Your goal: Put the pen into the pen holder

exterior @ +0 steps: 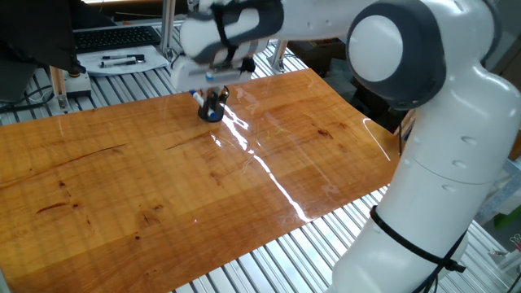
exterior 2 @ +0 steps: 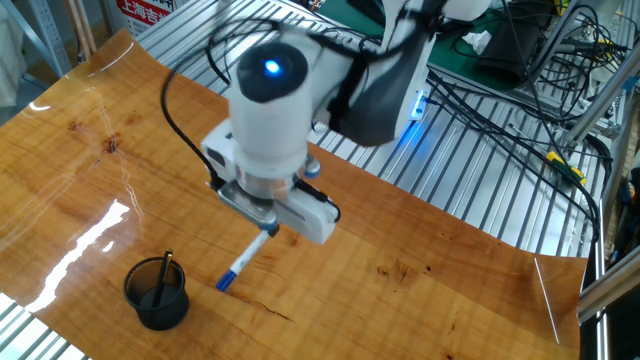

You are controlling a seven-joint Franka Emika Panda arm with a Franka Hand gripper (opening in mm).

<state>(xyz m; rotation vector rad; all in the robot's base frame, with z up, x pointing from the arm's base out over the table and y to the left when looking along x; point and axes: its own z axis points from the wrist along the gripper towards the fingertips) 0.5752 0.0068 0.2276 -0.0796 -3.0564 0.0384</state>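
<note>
My gripper (exterior 2: 267, 230) is shut on the upper end of the pen (exterior 2: 243, 262), a pale barrel with a blue tip that slants down to the left, held above the wooden table (exterior 2: 420, 290). The pen holder (exterior 2: 157, 294), a dark see-through cup with a thin dark stick in it, stands near the table's front left edge, below and left of the pen tip. In the other view the gripper (exterior: 213, 85) hangs over a small dark shape (exterior: 212, 111) by the far edge; I cannot tell whether that is the holder or the pen tip.
A white tray with black pens (exterior: 122, 60) and a keyboard (exterior: 114, 37) lie on the metal bench beyond the table. Cables (exterior 2: 500, 90) run behind the arm. The arm's big white body (exterior: 423, 163) stands at the table's right side.
</note>
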